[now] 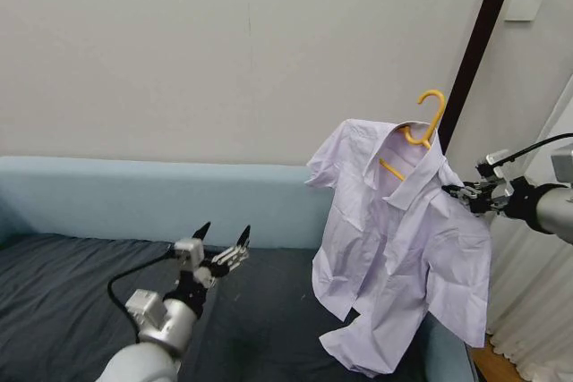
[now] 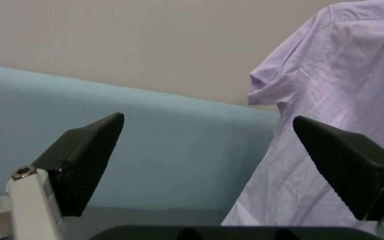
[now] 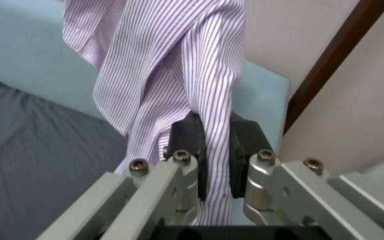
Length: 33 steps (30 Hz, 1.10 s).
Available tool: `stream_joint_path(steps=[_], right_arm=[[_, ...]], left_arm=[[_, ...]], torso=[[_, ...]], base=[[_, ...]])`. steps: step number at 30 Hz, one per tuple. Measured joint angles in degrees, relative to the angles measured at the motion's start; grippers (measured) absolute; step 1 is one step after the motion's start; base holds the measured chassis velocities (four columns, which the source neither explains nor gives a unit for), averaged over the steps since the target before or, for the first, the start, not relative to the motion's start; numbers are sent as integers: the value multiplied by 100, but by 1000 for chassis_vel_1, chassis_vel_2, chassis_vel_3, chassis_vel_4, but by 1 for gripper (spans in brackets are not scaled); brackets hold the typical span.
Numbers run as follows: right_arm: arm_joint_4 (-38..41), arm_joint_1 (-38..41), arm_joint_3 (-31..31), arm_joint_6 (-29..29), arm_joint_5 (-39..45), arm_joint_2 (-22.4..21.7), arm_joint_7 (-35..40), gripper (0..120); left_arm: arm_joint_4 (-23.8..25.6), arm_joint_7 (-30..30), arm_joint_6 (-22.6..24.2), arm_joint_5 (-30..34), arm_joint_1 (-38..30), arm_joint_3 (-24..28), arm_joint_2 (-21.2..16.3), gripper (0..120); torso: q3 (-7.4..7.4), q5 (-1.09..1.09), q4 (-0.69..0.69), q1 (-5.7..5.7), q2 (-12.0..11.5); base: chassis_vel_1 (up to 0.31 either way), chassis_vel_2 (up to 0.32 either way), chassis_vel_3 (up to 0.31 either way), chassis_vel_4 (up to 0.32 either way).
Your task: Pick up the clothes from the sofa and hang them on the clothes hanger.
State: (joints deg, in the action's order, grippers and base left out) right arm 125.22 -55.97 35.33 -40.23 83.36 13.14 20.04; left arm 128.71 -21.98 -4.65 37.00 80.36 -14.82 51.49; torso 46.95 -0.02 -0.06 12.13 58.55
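Lilac shirt inside right claw, above sofa

A plain pale wall stands at the back, a dark brown wooden post goes up along its right side, and a white curtain hangs low on the right by a bit of brown floor.

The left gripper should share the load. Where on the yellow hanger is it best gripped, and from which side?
Likely the bare hook shank of the yellow hanger above the shirt, from the robot's left: cloth covers most of its arms, the right gripper pinches cloth on the other side, the left gripper is open.
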Motion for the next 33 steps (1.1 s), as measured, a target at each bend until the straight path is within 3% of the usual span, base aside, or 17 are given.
stream_joint_path(steps=[1,6,13,23,33], right_arm=[[-140,-6,-105,44,-373,429,-195,8],[-515,301,-357,99,-867,999,-399,8],[-1064,1313,-815,116,-916,982,-499,8],[-1410,2114,-1101,90,-435,375,-345,8],[-1443,2080,-520,-149,567,-1151,119,8]], left_arm=[[30,80,-72,-238,370,-144,306,100],[142,206,-93,-546,860,-278,761,100],[240,306,-355,-1109,1525,-633,883,100],[325,467,-812,-1659,2178,-901,1317,100],[326,441,-868,-1657,2102,-780,1326,100]], torso=[[0,-1,-1,0,0],[0,1,-1,0,0],[0,-1,0,0,0],[0,0,-1,1,0],[0,-2,-2,1,0]], base=[[0,0,0,0],[0,0,0,0],[0,0,0,0],[0,0,0,0],[0,0,0,0]])
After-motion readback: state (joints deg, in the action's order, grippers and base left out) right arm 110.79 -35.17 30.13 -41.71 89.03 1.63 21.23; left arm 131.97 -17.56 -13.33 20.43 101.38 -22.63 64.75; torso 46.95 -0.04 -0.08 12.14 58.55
